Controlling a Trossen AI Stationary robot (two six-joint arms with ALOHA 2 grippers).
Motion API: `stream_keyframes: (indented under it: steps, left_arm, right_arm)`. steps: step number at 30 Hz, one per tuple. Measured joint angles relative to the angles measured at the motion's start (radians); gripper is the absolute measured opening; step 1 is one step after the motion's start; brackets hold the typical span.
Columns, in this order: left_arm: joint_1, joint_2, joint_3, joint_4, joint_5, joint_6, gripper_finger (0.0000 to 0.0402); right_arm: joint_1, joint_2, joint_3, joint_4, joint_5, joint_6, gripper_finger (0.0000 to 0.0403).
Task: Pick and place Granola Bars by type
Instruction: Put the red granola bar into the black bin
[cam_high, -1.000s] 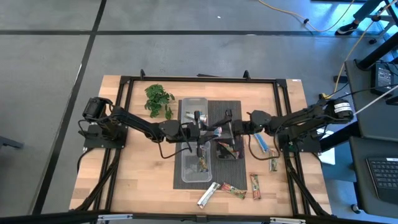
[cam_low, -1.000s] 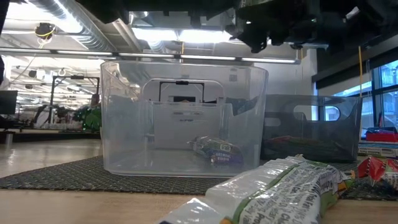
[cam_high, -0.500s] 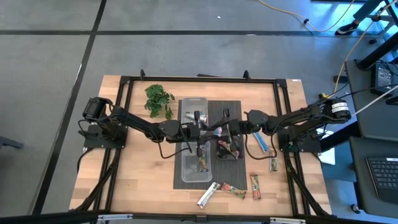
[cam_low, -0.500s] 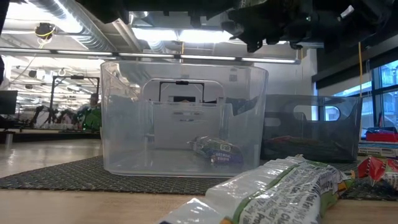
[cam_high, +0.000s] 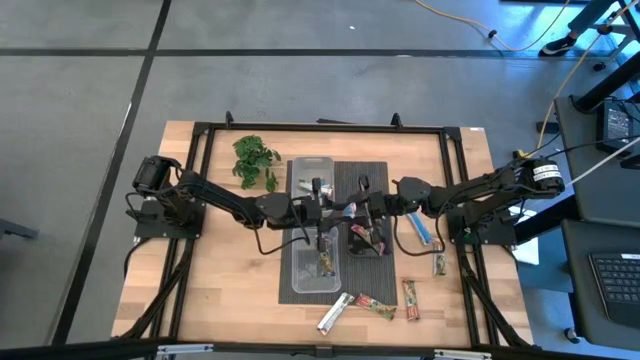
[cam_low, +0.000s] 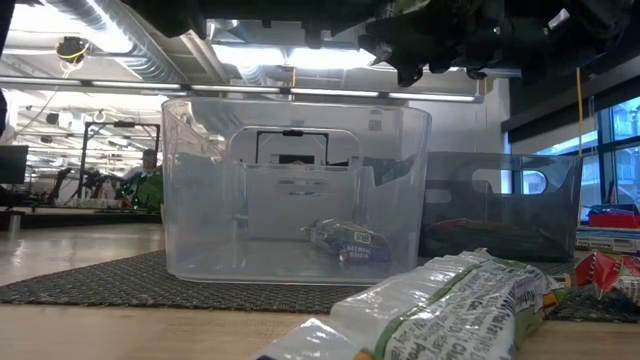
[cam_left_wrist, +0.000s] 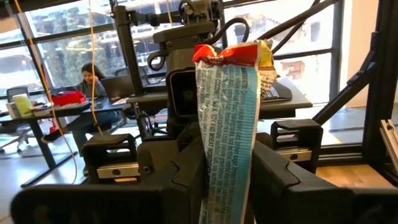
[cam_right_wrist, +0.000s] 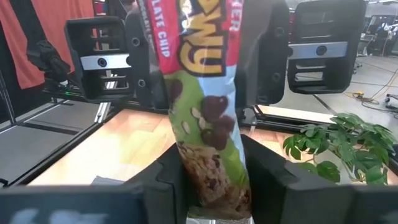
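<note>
crinkly foil chewy bar (cam_right_wrist: 205, 124) hangs mid-frame between my left gripper (cam_left_wrist: 217, 180) and right gripper (cam_right_wrist: 211, 186), both pinching it; light, floppy, slick, so i'd grip across its flat middle.

Light was even and soft from overhead, leaving the table (cam_high: 230, 290) with only faint shadows. At table height, ceiling strip lights (cam_low: 300, 55) flared bright while the arms above sat in dark silhouette, and the nearest wrapped bar (cam_low: 440, 310) was blurred. Daylit windows (cam_left_wrist: 298, 37) washed out behind the left wrist.
</note>
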Motion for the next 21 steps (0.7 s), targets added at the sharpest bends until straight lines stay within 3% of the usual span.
stream_keyframes:
  steps: [10,15,21]
  left_arm:
    - [0.000,0.000,0.000,-0.011,-0.010,-0.003,0.0182]
    - [-0.013,-0.003,0.000,-0.025,-0.023,0.063,0.0205]
    - [-0.061,-0.011,0.000,-0.061,-0.245,0.154,0.0205]
  right_arm:
    - [0.000,0.000,0.000,-0.003,0.001,0.000,0.0122]
    - [0.000,-0.034,0.000,-0.081,0.001,0.010,0.0122]
    - [0.000,-0.114,-0.001,-0.265,0.002,0.054,0.0122]
